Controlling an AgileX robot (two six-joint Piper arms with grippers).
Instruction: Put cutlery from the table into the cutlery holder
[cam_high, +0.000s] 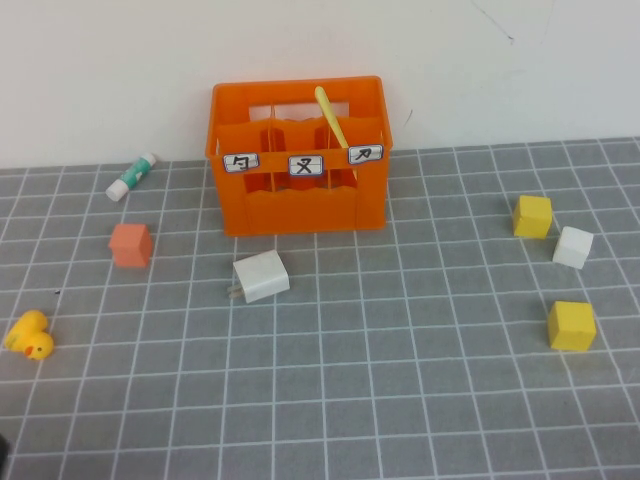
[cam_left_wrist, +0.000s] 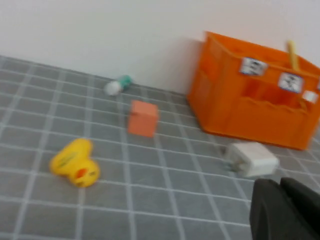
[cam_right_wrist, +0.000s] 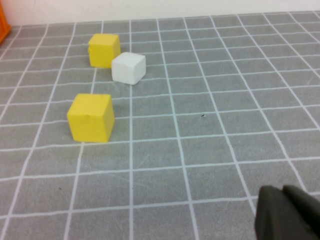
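The orange cutlery holder (cam_high: 298, 158) stands at the back middle of the table (cam_high: 400, 380), against the wall. The pale yellow knife (cam_high: 332, 119) stands tilted inside its right compartment, its top sticking out above the rim. The crate (cam_left_wrist: 255, 95) and the knife's top (cam_left_wrist: 292, 54) also show in the left wrist view. My left gripper (cam_left_wrist: 281, 186) is shut and empty, well above the table's near left, short of the white charger. My right gripper (cam_right_wrist: 283, 193) is shut and empty over bare tiles at the near right. Only a dark bit of the left arm shows in the high view.
A white charger (cam_high: 261, 276) lies in front of the crate. A salmon cube (cam_high: 131, 244), a yellow duck (cam_high: 29, 335) and a white-and-green glue stick (cam_high: 132, 176) are on the left. Two yellow cubes (cam_high: 571, 325) (cam_high: 532, 215) and a white cube (cam_high: 572, 246) are on the right.
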